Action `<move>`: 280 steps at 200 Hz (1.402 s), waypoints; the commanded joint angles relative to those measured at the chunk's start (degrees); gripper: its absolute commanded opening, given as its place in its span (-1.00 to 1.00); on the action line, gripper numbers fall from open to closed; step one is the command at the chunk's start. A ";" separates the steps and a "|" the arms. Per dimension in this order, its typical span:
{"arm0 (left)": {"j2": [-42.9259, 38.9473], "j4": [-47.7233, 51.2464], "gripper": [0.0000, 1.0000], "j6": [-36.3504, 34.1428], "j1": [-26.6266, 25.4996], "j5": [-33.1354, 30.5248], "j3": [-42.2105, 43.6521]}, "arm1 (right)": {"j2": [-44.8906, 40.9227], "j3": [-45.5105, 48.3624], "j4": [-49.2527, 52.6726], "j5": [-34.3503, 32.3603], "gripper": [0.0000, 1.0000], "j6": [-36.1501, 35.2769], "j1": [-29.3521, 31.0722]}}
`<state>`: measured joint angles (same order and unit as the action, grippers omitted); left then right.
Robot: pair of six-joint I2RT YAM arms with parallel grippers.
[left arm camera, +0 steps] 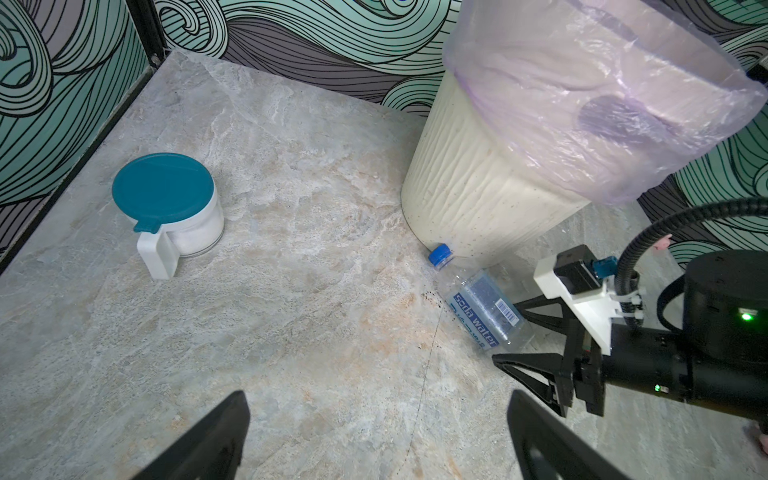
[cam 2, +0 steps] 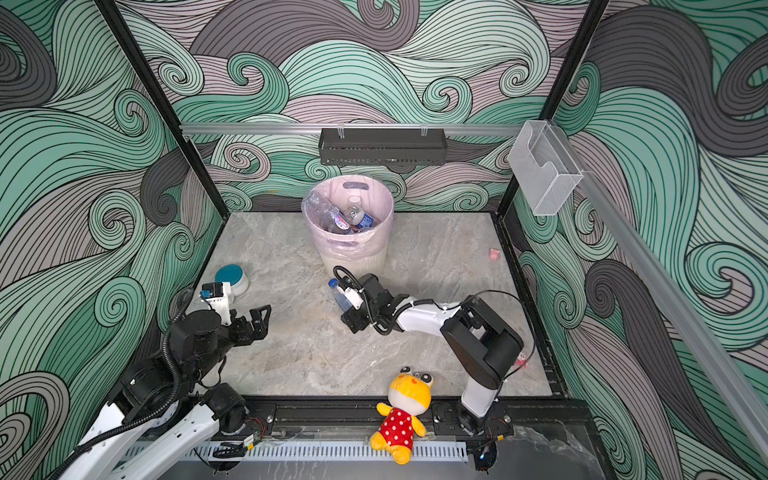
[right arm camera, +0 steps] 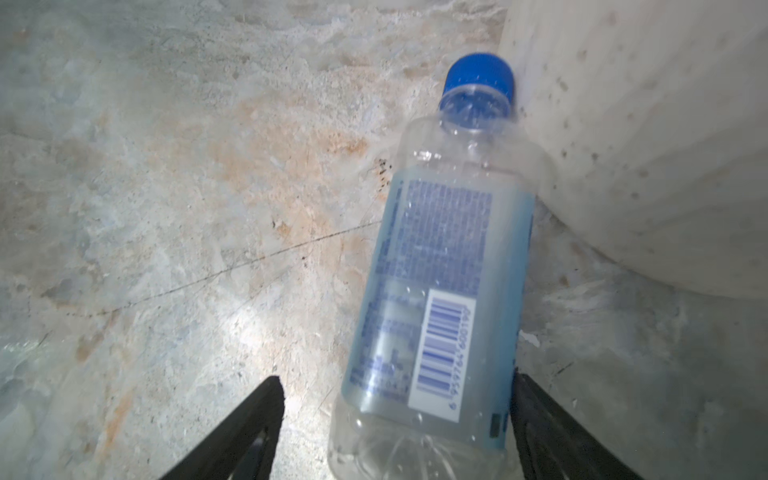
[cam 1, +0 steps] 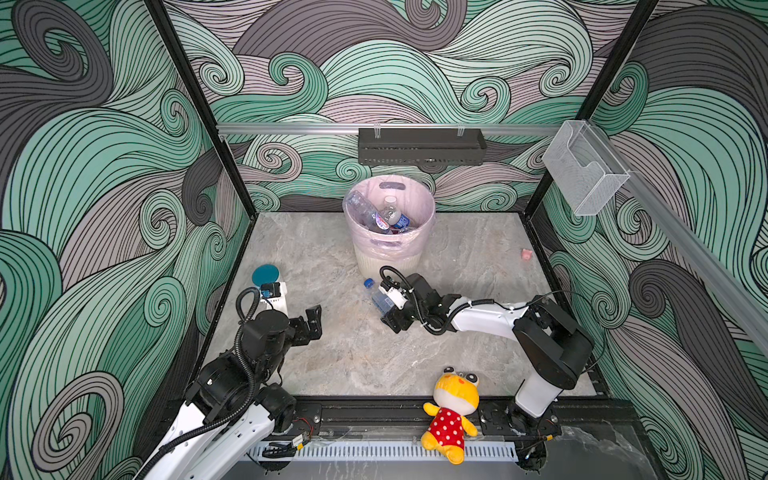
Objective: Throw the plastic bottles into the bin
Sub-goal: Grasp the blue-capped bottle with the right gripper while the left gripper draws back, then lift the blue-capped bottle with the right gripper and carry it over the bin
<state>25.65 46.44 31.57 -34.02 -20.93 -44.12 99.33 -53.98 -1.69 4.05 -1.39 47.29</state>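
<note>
A clear plastic bottle with a blue cap and blue label lies on the stone floor, its cap against the foot of the bin. My right gripper straddles the bottle's base, open: one finger touches its side, the other stands clear of it. Several bottles lie inside the pink-lined bin. My left gripper hangs open and empty over bare floor at the left. The left wrist view shows the bottle between the right gripper's fingers.
A teal-lidded white cup stands near the left wall. A yellow plush toy sits at the front rail. A small pink object lies at the right edge. A black shelf and a clear box hang on the walls.
</note>
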 commanded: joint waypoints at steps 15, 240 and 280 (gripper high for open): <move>-1.12 0.35 0.98 -1.15 0.62 1.13 -0.96 | 4.19 -6.01 3.41 -9.61 0.70 5.32 1.62; -0.37 -3.72 0.97 -4.64 0.62 4.58 0.73 | -19.22 2.56 12.49 0.55 -0.07 2.55 4.30; 2.53 -4.28 0.97 -6.55 0.62 4.54 -0.52 | -31.92 6.95 20.37 -5.32 -0.08 2.74 3.39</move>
<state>27.05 43.70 27.33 -34.02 -16.43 -42.48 73.78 -48.88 12.58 1.80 1.93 51.24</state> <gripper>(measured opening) 0.986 0.540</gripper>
